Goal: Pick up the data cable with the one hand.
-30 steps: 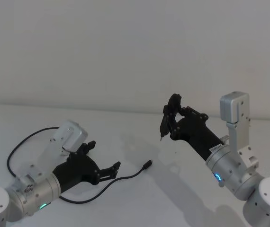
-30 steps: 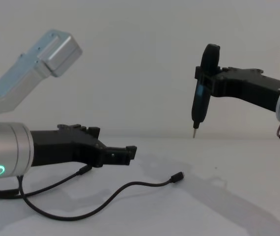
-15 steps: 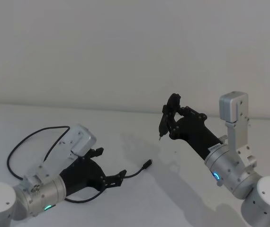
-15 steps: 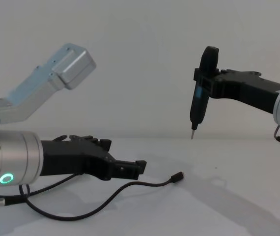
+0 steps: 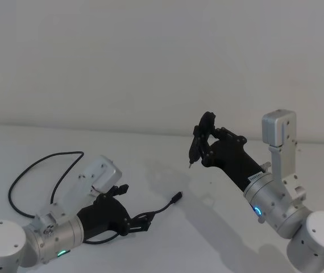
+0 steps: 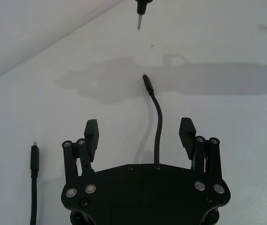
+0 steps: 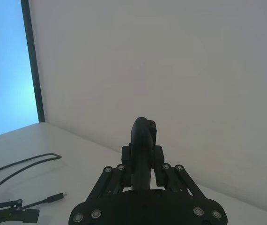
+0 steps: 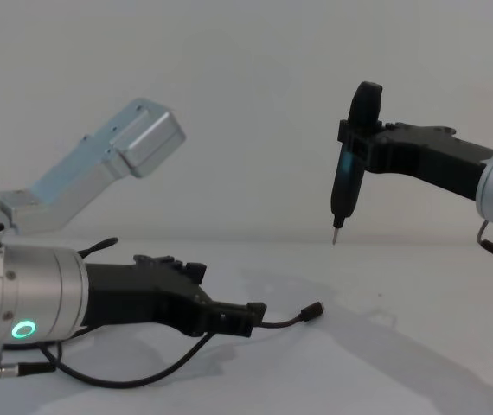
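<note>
The approach was judged to be in hand: the left gripper point(image 6: 139, 132), jaws apart, was set low astride the data cable point(image 6: 159, 123) lying on the white table point(image 5: 122, 153). Closing and then lifting were called for next. The right gripper point(image 8: 361, 138) was held aloft, clamped on a slim black tool point(image 8: 348, 177).

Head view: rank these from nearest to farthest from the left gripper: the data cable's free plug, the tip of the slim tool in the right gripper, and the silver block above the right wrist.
1. Free plug of the data cable: just ahead of the open left gripper, low down.
2. Tip of the slim tool: farther ahead and raised, held by the right gripper.
3. Silver block: far right, highest.
</note>
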Available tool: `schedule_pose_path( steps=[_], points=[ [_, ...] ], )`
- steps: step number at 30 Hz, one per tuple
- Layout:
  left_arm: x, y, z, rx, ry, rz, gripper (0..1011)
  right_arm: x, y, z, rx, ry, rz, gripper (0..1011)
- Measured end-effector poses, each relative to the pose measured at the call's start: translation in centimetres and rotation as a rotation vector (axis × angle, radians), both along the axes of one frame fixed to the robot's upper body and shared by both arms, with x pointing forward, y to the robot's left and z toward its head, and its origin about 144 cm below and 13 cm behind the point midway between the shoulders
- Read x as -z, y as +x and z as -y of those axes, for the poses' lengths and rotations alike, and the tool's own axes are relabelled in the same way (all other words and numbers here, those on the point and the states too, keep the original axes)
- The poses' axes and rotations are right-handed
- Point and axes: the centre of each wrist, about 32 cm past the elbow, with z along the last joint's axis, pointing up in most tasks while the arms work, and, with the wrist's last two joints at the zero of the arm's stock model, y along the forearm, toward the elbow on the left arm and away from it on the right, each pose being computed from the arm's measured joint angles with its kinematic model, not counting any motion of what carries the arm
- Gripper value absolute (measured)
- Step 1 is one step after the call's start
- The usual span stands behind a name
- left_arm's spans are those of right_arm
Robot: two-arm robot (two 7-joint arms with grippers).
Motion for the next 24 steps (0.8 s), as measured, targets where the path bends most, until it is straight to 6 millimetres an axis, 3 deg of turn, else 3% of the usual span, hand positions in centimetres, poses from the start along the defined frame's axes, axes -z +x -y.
schedule_pose_path(
  steps=[24],
  points=[
    [1.3,-0.2,-0.5,-0.053,0.029,-0.049,1001,0.3,0.1,-0.1,-0.001,0.012,0.002,274]
  ],
)
